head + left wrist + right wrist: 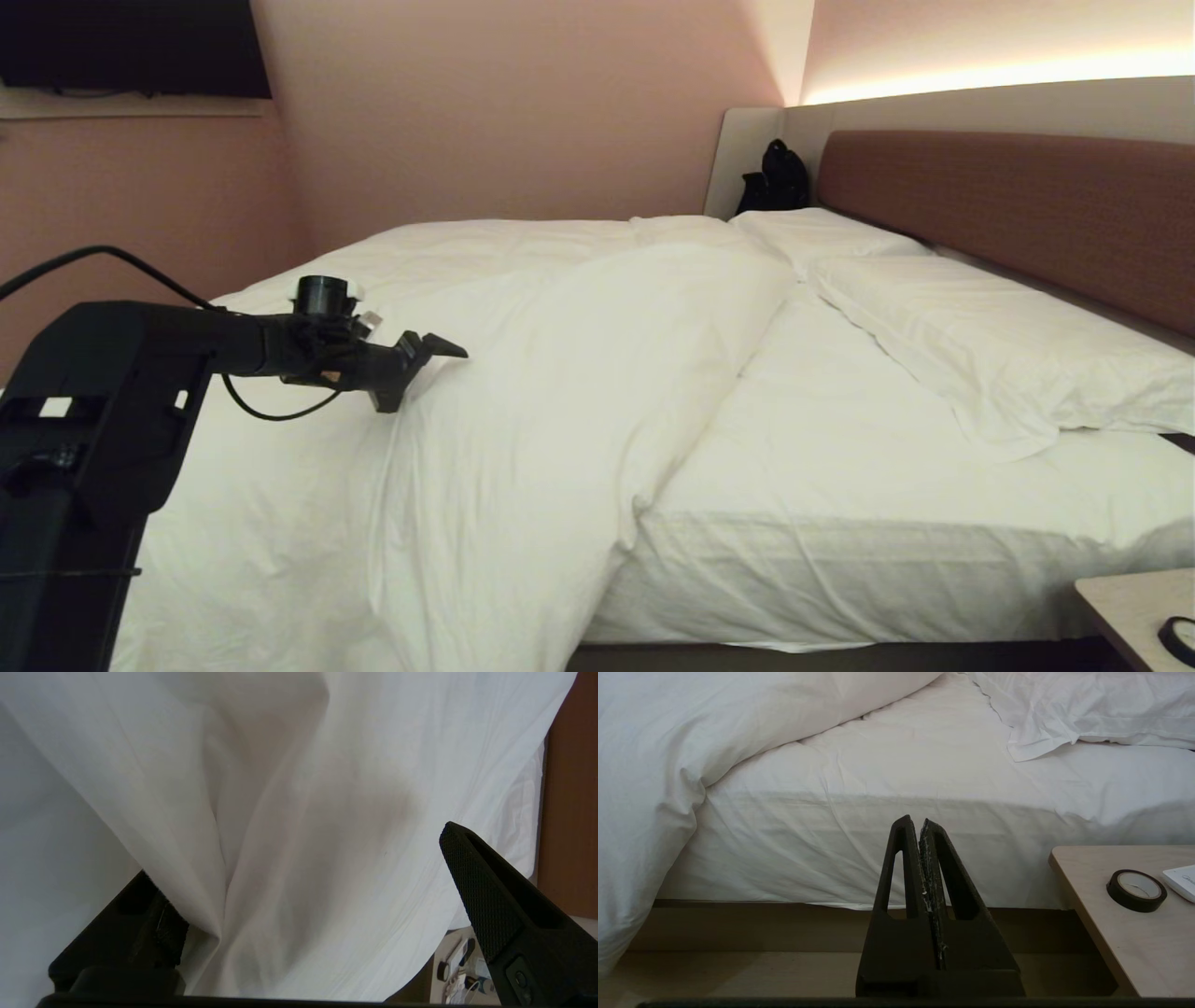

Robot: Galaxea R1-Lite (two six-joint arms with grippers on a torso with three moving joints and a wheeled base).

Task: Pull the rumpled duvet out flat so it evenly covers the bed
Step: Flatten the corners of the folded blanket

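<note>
So the duvet (523,392) is bunched up over the foot half of the bed (840,579), spilling down its side, with the sheet bare between its folded-back edge and the two pillows (980,336) by the headboard (1018,205). The left gripper (425,369) hovers right over the duvet's rumpled ridge with jaws spread wide, gripping nothing. The right gripper (920,823) hangs low facing the bed's side, fingers pressed together and empty, next to a small table (1092,896) with a roll of tape (1136,890).
</note>
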